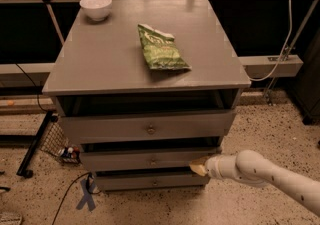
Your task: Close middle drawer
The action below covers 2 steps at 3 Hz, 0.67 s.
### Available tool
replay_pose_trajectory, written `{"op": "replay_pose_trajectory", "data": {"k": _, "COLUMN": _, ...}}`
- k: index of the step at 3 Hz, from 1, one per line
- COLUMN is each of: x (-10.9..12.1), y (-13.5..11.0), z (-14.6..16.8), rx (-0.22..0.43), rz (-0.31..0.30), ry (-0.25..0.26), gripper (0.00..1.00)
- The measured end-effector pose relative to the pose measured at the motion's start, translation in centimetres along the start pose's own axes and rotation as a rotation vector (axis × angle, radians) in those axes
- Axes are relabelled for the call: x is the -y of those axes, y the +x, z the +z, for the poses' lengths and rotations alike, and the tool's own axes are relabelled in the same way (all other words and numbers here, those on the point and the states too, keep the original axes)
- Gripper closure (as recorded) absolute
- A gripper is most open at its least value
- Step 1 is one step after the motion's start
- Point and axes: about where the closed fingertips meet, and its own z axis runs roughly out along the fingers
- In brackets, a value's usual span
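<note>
The middle drawer (pixel 145 159) is the second of three grey fronts of the cabinet, with a small round knob (pixel 153 161) at its centre. It stands slightly out, with a dark gap above it. My gripper (pixel 198 168) comes in from the right on a white arm and sits against the right end of the middle drawer front, near its lower corner. The top drawer (pixel 145 126) also stands out a little. The bottom drawer (pixel 150 181) lies just below the gripper.
On the cabinet top (pixel 100 64) lie a green chip bag (pixel 160 48) and a white bowl (pixel 96 6). A black metal frame (pixel 35 144) and small items lie on the floor at left. Blue tape (pixel 86 200) marks the floor.
</note>
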Motion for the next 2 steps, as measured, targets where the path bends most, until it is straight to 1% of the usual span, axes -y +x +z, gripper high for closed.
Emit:
{"op": "replay_pose_trajectory", "data": {"k": 1, "x": 0.99, "y": 2.1, "z": -1.66, "rx": -0.05, "rz": 0.052, "ry": 0.026, "gripper": 1.0}}
{"op": "replay_pose_trajectory", "data": {"k": 2, "x": 1.48, "y": 2.95, "z": -2.3, "rx": -0.077, "rz": 0.071, "ry": 0.031, "gripper": 1.0}}
